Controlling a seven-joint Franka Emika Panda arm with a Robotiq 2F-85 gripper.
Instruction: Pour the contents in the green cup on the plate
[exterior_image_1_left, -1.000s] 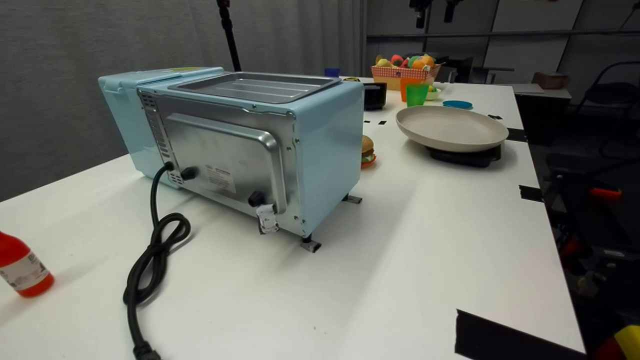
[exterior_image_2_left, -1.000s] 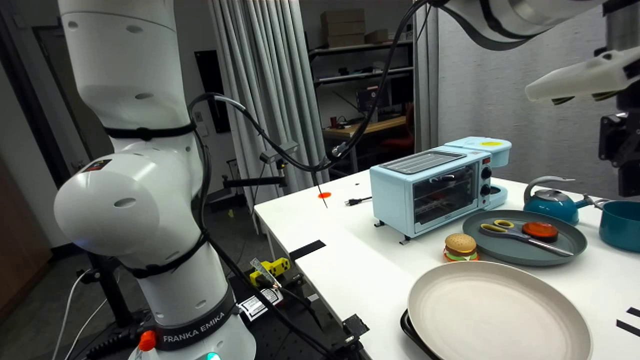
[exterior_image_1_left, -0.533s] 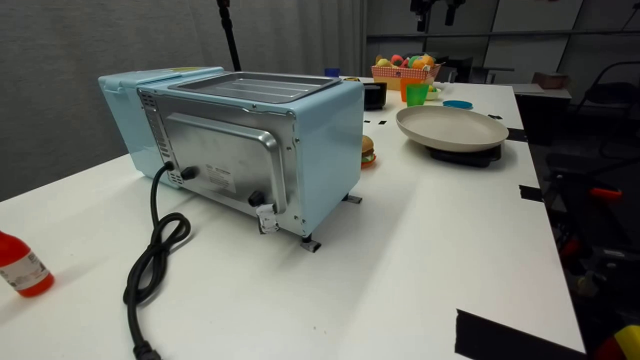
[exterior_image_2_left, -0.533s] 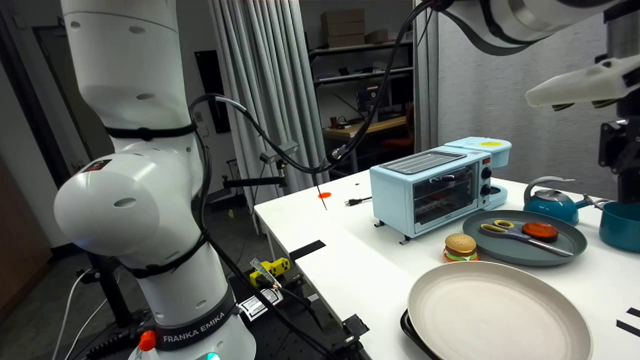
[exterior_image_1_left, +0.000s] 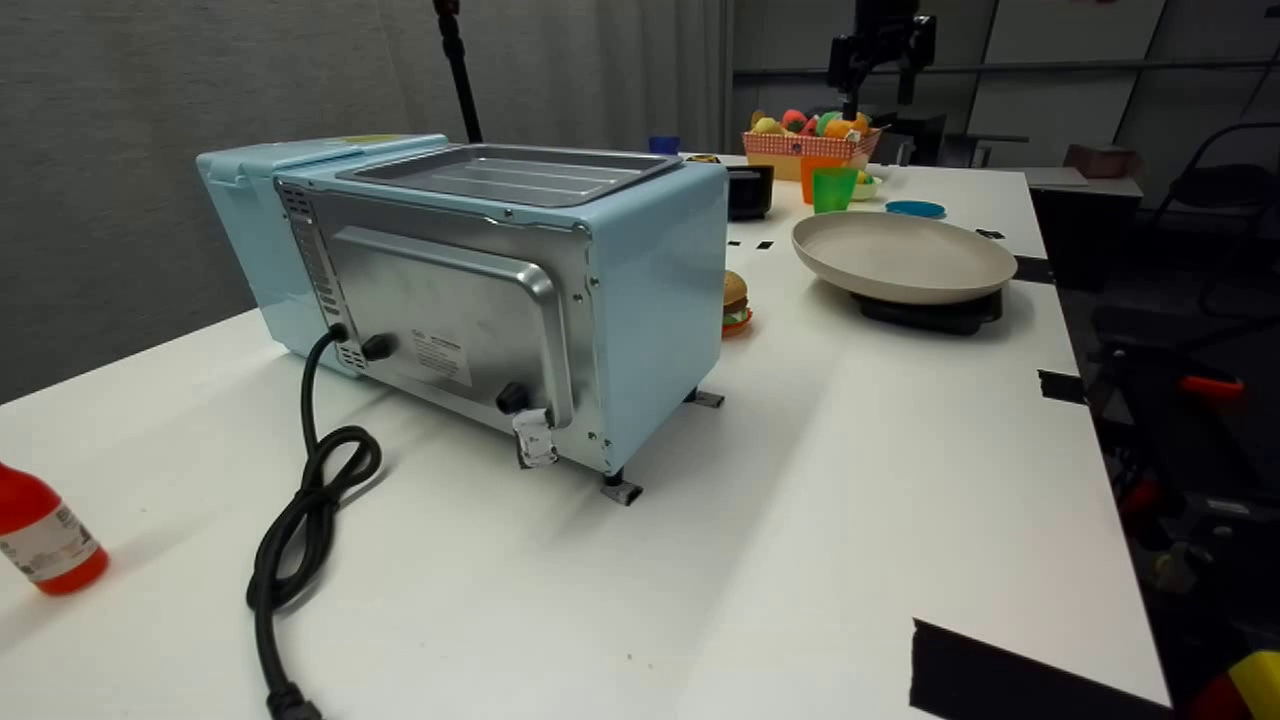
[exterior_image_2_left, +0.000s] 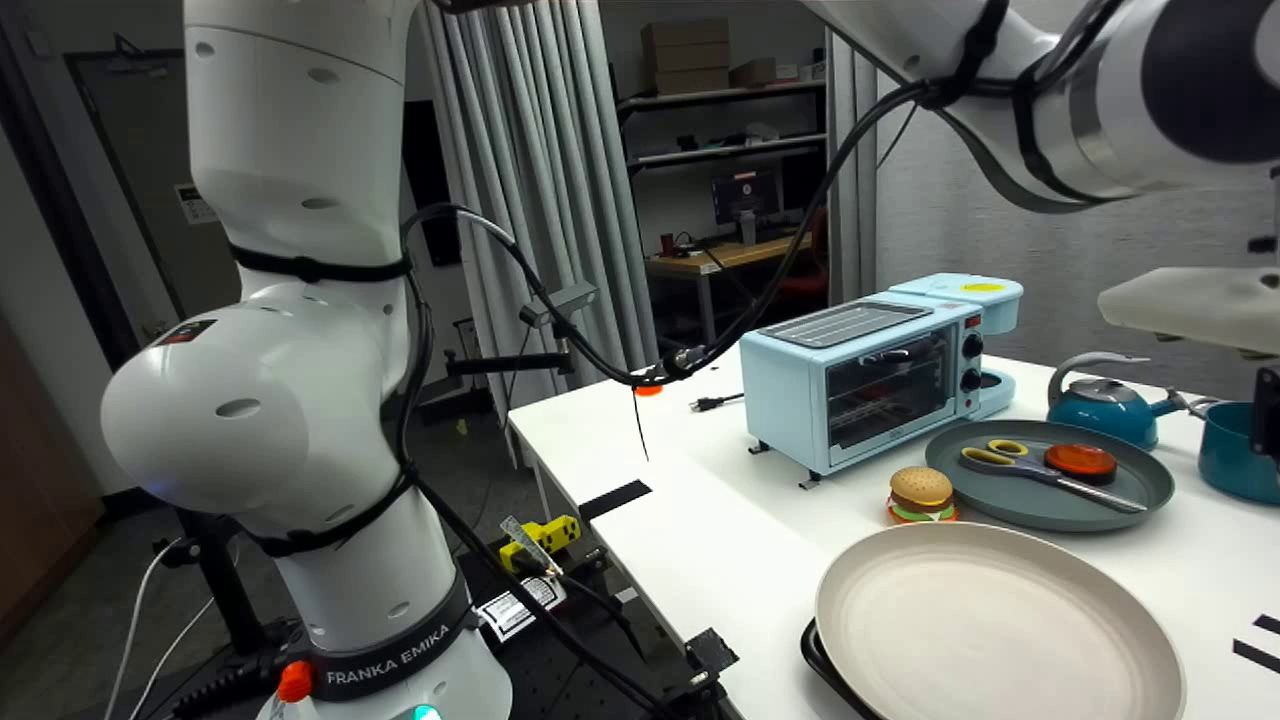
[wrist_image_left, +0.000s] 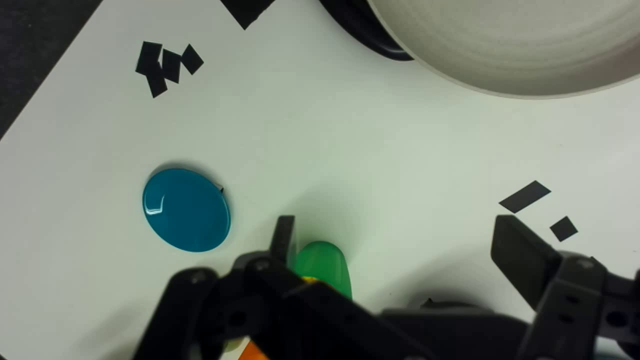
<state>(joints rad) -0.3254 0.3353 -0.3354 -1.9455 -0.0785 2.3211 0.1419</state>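
The step appears to be pre-grasp: your gripper (wrist_image_left: 395, 227) is spread and unladen, and the green cup (exterior_image_1_left: 832, 190) stands upright near the plate (exterior_image_1_left: 905, 255). Align over the cup, then descend.

I log the green cup (exterior_image_1_left: 832, 190) as smooth plastic; the plate (exterior_image_2_left: 1000, 620) as smooth and near-matt, with faint concentric rings; my claw (wrist_image_left: 396, 235) as matt black, its pads (wrist_image_left: 522, 256) flat; the worktop (exterior_image_1_left: 850, 450) as smooth, with a soft sheen; the blue disc (wrist_image_left: 187, 212) as glossy, one hard highlight; the oven (exterior_image_1_left: 500, 300) as glossy outside, its back panel (exterior_image_1_left: 430, 330) bare metal, its door (exterior_image_2_left: 890, 388) dark and glassy; the kettle (exterior_image_2_left: 1106, 413) as glossy; the scissor blades (exterior_image_2_left: 1095, 492) as metal; the curtain (exterior_image_2_left: 540, 180) as cloth; the bottle (exterior_image_1_left: 25, 500) as smooth plastic, its label (exterior_image_1_left: 50, 545) papery.
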